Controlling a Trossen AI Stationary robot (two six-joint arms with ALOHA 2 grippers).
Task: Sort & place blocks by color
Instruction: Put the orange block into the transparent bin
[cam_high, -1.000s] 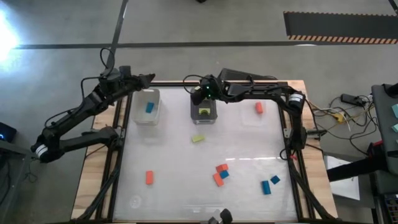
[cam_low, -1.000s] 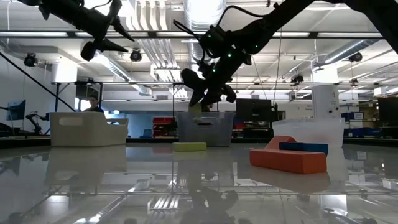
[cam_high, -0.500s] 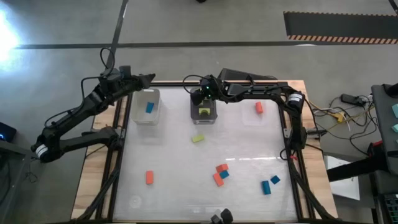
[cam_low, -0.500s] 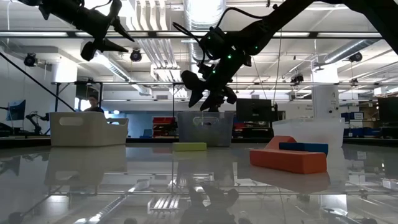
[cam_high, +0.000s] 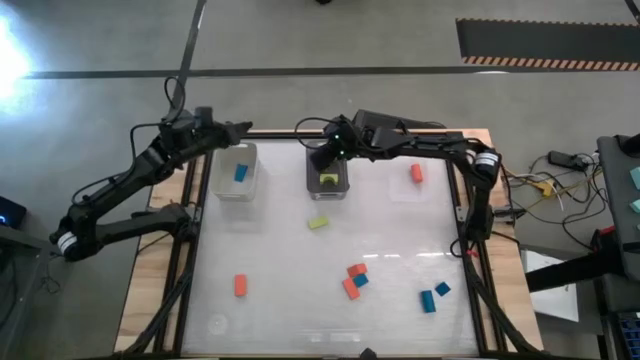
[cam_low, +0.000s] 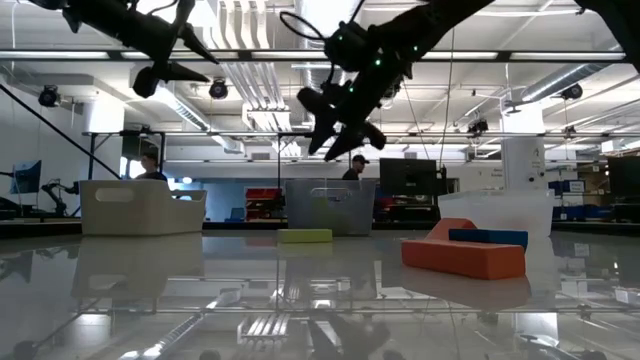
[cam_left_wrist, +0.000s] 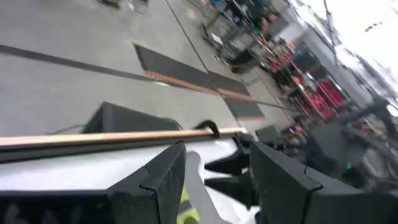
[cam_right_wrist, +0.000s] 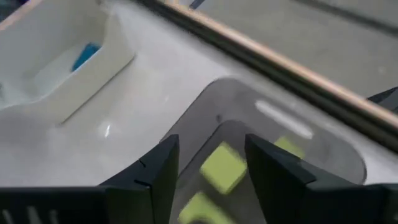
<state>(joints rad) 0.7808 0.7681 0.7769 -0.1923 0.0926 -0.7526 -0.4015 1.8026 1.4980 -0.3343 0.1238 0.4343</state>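
Lime green blocks (cam_right_wrist: 222, 168) lie in the middle bin (cam_high: 328, 178), directly beneath the right claw (cam_high: 322, 158), which hangs open and empty. Judging by that, it should rise clear of the bin's rim before heading for the green block (cam_high: 319, 223) just in front of the bin; the left claw (cam_high: 238, 128) waits open behind the neighbouring bin (cam_high: 234, 171).

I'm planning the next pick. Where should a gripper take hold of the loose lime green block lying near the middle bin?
Come straight down on the lime green block and pinch across its narrow width at mid-length. It lies flat and slightly skewed on the table, clear of the middle bin, so turn the fingers to match.
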